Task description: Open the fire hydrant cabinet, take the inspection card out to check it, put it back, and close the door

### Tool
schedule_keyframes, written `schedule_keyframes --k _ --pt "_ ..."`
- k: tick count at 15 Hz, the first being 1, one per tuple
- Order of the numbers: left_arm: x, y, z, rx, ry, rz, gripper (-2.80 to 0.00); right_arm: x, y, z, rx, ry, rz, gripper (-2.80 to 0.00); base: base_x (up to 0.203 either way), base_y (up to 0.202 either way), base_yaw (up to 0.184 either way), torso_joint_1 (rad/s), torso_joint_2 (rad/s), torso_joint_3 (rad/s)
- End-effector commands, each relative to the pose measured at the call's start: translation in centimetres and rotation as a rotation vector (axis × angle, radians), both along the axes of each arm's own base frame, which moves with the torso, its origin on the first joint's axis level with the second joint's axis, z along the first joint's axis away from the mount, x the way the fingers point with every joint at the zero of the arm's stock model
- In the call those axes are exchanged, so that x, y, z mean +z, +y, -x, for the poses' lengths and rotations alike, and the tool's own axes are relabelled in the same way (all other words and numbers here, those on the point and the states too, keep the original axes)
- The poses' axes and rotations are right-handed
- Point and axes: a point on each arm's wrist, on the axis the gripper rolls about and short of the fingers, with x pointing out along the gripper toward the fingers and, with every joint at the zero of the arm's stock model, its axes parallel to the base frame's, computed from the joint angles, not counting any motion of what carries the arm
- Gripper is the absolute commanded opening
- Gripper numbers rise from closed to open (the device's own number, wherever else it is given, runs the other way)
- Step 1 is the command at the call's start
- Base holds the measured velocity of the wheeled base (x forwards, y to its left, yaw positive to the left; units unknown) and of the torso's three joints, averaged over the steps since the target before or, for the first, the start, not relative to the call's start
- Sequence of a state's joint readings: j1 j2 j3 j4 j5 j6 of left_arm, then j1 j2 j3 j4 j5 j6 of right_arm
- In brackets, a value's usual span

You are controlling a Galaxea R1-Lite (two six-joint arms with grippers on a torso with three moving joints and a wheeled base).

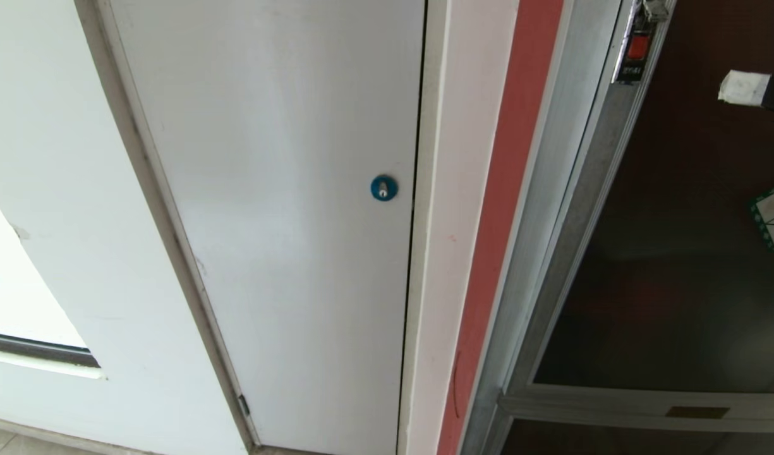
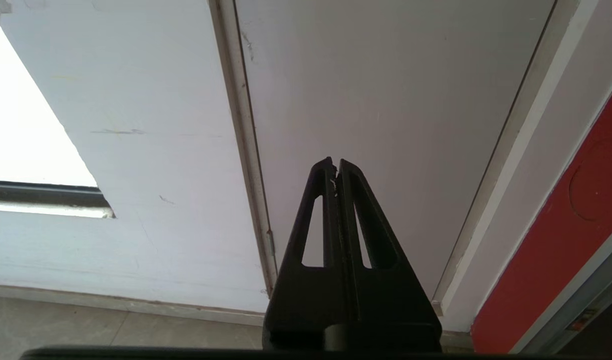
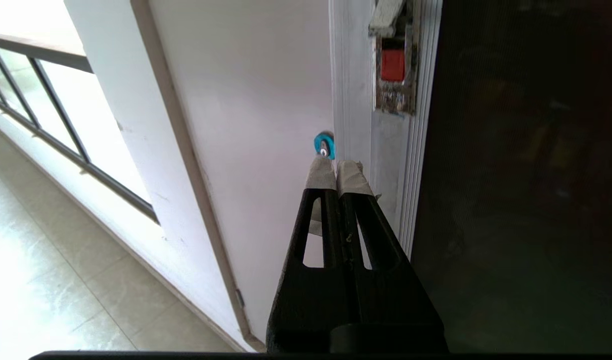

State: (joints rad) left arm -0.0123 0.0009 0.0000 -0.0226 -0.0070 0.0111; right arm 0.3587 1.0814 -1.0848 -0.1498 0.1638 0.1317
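Left gripper (image 2: 335,167): nearest item; fingers pressed together on nothing, pointing at the white door (image 1: 279,189), well left of the cabinet; parked.
Right gripper (image 3: 338,170): fingers clenched, taped tips touching, holding nothing; in the head view only its taped tip (image 1: 743,87) shows at the right edge, in front of the dark glass.
Door (image 1: 677,253): dark glass panel in a silver frame, shut; its long axis runs upright; right of the white door and the red strip (image 1: 507,208).
Latch (image 3: 393,65): small red piece on the door's left frame edge; lies ahead of and above the right fingers, slightly to their right, apart from them.
Sticker (image 1: 772,218): green-bordered, on the glass, right of the latch.
Lock (image 1: 383,188): round, blue, on the white door; not part of the job.
Card: not visible; judged to be behind the shut door.
Cabinet (image 1: 551,189): farthest; interior hidden.
Nearer arm: the right, clearly.
Step judged: reaching for the latch; opening not yet begun.
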Motion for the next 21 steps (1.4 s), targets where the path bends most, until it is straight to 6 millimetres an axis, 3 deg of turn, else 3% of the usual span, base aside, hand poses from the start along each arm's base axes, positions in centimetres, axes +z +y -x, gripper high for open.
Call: schedule_keyframes --k 1,5,8,10,13,17,21 --pt "-0.4 0.0 -0.1 -0.001 0.014 0.000 -2.80 1.1 0.4 -1.2 0.001 0.008 0.003 -2.80 0.000 0.000 0.000 0.000 0.00 0.000" --pt "-0.4 0.0 -0.1 -0.001 0.014 0.000 -2.80 1.9 0.8 -2.2 -0.002 0.014 0.006 -2.80 0.000 0.000 0.000 0.000 0.00 0.000" --pt "-0.4 0.0 -0.1 0.000 0.012 0.000 -2.80 1.7 0.9 -2.3 -0.003 0.044 0.016 -2.80 0.000 0.000 0.000 0.000 0.00 0.000" --pt "-0.4 0.0 -0.1 -0.001 0.014 0.000 -2.80 2.6 0.8 -2.1 -0.004 0.022 0.009 -2.80 0.000 0.000 0.000 0.000 0.00 0.000" --pt "-0.4 0.0 -0.1 -0.001 0.014 0.000 -2.80 1.2 0.9 -2.3 -0.004 0.100 0.035 -2.80 0.000 0.000 0.000 0.000 0.00 0.000" --pt "-0.4 0.0 -0.1 -0.001 0.014 0.000 -2.80 -1.3 1.4 -4.1 -0.034 0.192 0.066 -2.80 0.000 0.000 0.000 0.000 0.00 0.000" --pt "-0.4 0.0 -0.1 0.000 0.014 0.000 -2.80 -2.1 1.9 -5.9 -0.080 0.211 0.070 -2.80 0.000 0.000 0.000 0.000 0.00 0.000"
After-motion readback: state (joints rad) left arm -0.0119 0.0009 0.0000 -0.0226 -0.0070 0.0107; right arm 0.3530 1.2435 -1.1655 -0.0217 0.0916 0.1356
